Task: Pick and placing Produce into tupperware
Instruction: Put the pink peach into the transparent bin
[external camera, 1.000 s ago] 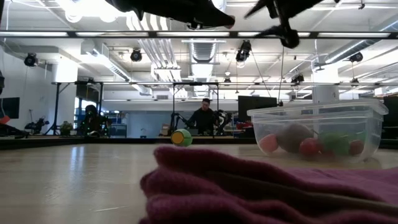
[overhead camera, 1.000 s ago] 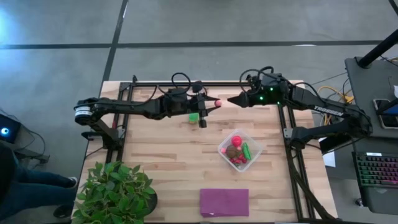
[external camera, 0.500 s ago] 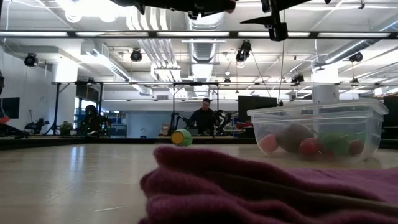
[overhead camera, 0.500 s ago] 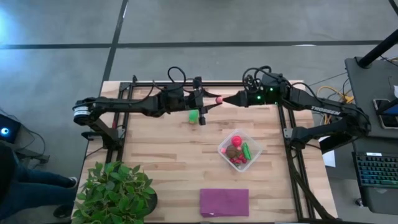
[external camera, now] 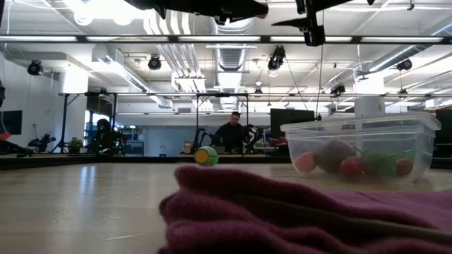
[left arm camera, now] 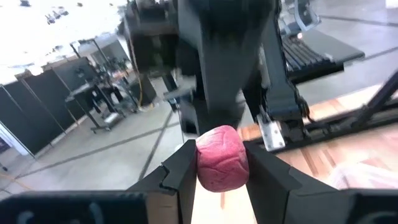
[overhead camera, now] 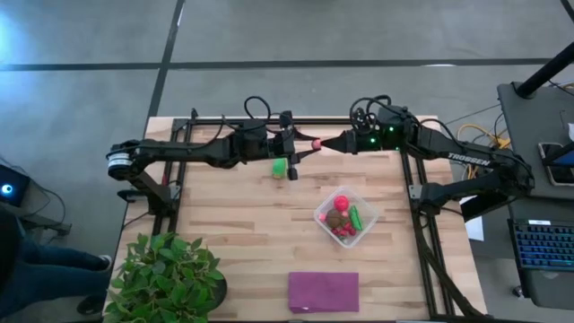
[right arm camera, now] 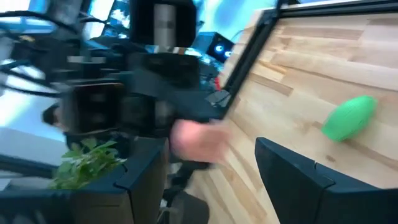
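Low view, nearest first: the purple cloth (external camera: 282, 212) fills the foreground on the bench (overhead camera: 242, 224).

Behind it sits the tupperware (overhead camera: 345, 215), already holding a red ball, a brown oval, a green piece and some small red berries.

Farther back a green piece (overhead camera: 280, 167) lies loose on the bench, far below the left arm's wrist.

At the far edge, high above the bench, both arms meet nose to nose. Left hand (left arm camera: 222, 165) is pinching a pink berry (left arm camera: 222, 158), one finger on each flank and the berry's front half sticking out past the tips. Right hand (right arm camera: 211, 165) is part open, fingers either side of the same berry (right arm camera: 196, 140), not touching it as far as I can tell. Looks like a mid-air handover to the right arm, my read only.

Handling guess:
- Berry is tiny and light, with a dimpled surface, likely soft foam or rubber. Not fragile.
- Rounded, so it can squirt out of an off-centre pinch.
- Right hand should take the exposed front half, square across the middle, clear of the left fingers.
- Left should let go only once the right grip is seated.

Potted plant (overhead camera: 170, 278) sits at the near left corner. A person (external camera: 232, 134) is in the room beyond.
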Tool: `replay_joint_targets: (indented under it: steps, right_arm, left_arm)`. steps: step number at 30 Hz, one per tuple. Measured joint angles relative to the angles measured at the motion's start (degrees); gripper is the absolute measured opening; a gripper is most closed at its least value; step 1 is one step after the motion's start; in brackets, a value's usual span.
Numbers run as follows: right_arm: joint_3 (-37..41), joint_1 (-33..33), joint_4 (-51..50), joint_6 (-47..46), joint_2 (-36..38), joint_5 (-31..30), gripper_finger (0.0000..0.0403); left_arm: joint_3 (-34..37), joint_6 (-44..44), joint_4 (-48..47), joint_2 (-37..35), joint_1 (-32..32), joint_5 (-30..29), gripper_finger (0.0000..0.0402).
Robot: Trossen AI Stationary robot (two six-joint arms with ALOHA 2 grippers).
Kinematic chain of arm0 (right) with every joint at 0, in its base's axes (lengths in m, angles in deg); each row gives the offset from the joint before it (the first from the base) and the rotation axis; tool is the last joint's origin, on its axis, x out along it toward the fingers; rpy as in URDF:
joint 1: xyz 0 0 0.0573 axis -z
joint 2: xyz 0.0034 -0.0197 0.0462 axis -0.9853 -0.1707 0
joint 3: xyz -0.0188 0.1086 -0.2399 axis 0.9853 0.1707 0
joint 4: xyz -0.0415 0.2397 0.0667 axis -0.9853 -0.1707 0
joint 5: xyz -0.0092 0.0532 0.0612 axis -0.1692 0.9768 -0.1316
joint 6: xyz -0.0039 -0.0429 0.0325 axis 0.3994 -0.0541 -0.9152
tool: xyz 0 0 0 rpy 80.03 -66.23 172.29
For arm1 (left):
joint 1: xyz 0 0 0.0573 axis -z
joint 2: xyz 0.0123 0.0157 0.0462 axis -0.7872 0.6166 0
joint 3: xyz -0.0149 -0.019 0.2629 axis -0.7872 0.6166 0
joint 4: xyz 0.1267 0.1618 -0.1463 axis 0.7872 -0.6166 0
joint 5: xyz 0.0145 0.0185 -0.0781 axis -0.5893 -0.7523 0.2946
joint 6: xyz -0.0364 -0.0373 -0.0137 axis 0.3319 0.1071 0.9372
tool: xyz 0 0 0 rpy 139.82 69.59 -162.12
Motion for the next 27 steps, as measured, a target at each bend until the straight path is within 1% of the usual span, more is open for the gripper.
replay_joint_targets:
  steps: [8, 12, 17, 27]
  right_arm:
    - [0.0, -0.1, -0.3, -0.2, 3.0, 0.3, 0.0233]
    - [0.0, -0.6, -0.5, -0.9, 2.3, 0.4, 0.0233]
    - [0.0, -1.2, -0.6, -0.4, 1.7, 0.5, 0.0233]
    - [0.0, -1.2, -0.5, 0.1, 2.0, 0.5, 0.0233]
  left_arm:
    - [0.2, 0.0, -0.5, 0.1, -0.3, -0.2, 0.0099]
    - [-0.5, 0.0, 2.6, 0.5, -0.6, 0.1, 0.0099]
    - [-2.2, -0.1, 2.3, 2.1, -0.7, 0.1, 0.0099]
    - [-2.5, -0.1, 3.6, 3.2, -0.7, 0.2, 0.0099]
